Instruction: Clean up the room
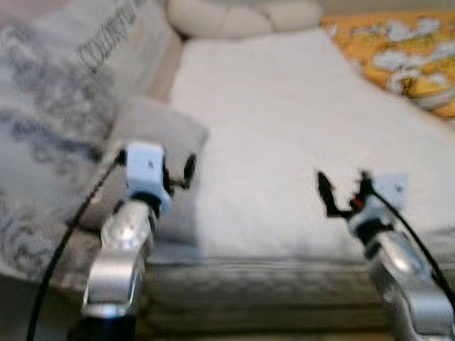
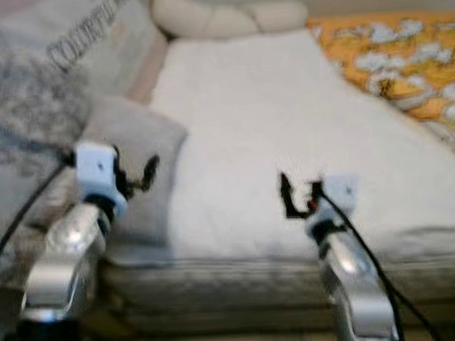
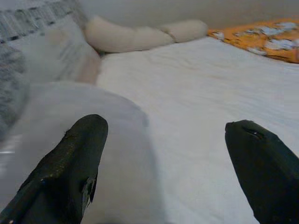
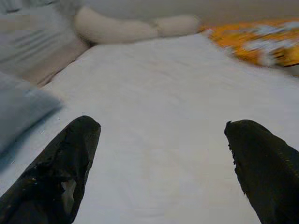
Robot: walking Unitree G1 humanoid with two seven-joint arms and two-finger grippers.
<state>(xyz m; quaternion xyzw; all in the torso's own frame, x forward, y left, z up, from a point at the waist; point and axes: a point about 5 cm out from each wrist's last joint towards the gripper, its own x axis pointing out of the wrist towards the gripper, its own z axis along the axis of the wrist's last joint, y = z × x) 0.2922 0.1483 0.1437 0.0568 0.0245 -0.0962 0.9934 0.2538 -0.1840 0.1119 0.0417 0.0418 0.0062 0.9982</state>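
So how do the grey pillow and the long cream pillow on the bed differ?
The grey pillow is flat and squarish, at the bed's near left corner beside the left gripper. The cream pillow is long, puffy and segmented, lying across the far end. Both rest on the white cover.

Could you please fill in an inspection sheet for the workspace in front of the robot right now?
Surface: white bed cover, spread flat.
Job's things: grey pillow at the bed's left edge; printed grey pillows propped beside it; orange patterned blanket at far right.
Clutter: nothing seen.
Grippers: left gripper over the grey pillow, fingers open; right gripper over the white cover, fingers open, holding nothing.
Cables: black cable along the left arm; another along the right arm.
Surroundings: cream bolster along the far edge.
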